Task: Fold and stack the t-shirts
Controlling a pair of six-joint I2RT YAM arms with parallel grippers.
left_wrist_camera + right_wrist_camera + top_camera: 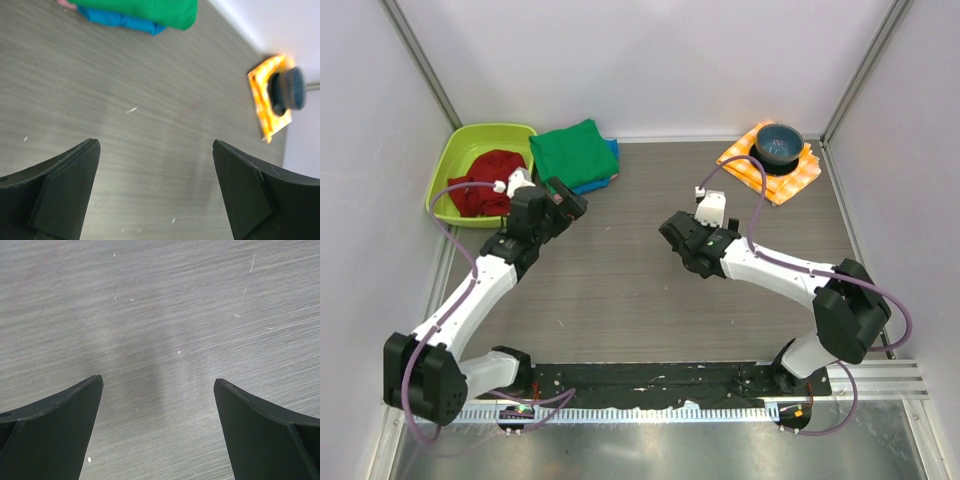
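Observation:
A folded bright green t-shirt (572, 152) lies on a folded blue one (602, 180) at the back of the table; both show in the left wrist view, green (150, 10) over blue (120, 20), with a sliver of pink (65, 4) beneath. A crumpled red cloth (485, 182) lies in a lime green basin (455, 150). My left gripper (566, 202) is open and empty just in front of the stack, over bare table (155, 150). My right gripper (674, 236) is open and empty over the middle of the table (158, 382).
An orange-and-white checked cloth (802, 175) with a dark blue bowl (779, 143) on it lies at the back right; both show in the left wrist view (260, 95). White walls enclose the table on three sides.

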